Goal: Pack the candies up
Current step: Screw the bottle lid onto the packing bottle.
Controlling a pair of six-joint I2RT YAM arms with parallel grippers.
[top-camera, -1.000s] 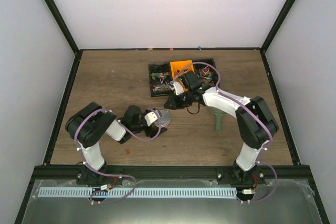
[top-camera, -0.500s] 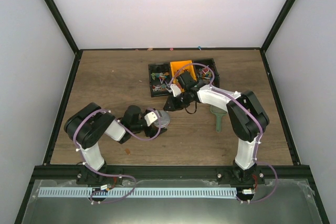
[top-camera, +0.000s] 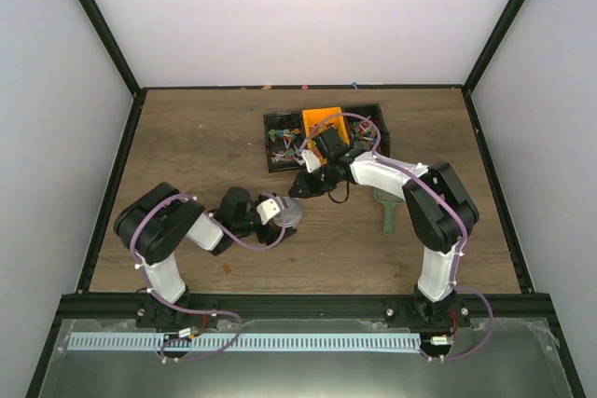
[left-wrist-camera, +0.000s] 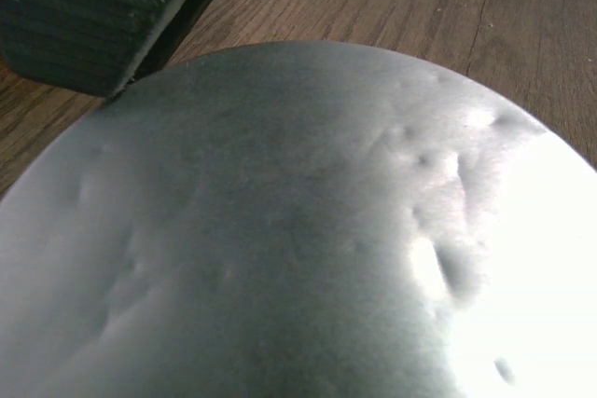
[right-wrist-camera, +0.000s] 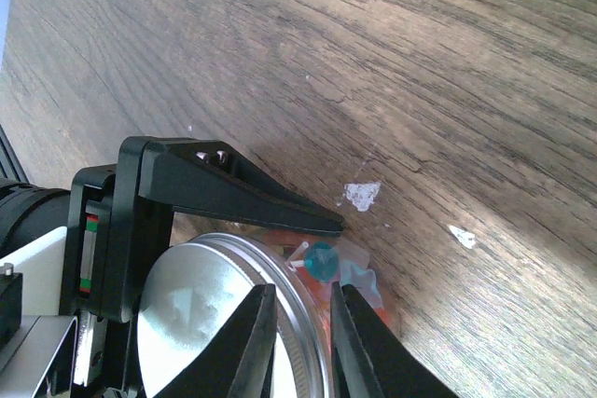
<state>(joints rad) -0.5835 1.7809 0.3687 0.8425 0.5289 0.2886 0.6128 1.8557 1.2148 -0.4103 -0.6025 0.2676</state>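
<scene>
Nearest the bases, a lidded jar (top-camera: 291, 212) is clasped between the wide-spread fingers of the left gripper (top-camera: 285, 214), with candies (right-wrist-camera: 322, 261) seen through its side. Just beyond, the right gripper (right-wrist-camera: 305, 291) is set at the jar's rim, jaws nearly together; whether anything is pinched cannot be told. A scoop (top-camera: 386, 210) is laid at right, and farther back more candies (top-camera: 283, 144) are kept in a black tray (top-camera: 270, 167).

No legible text, label, brand or number anywhere. Dented metal lid (left-wrist-camera: 298, 230) of jar (right-wrist-camera: 353, 279), beside right claw (right-wrist-camera: 303, 288) tips: unmarked. Wood table (right-wrist-camera: 420, 62) beyond claw: grain only.
</scene>
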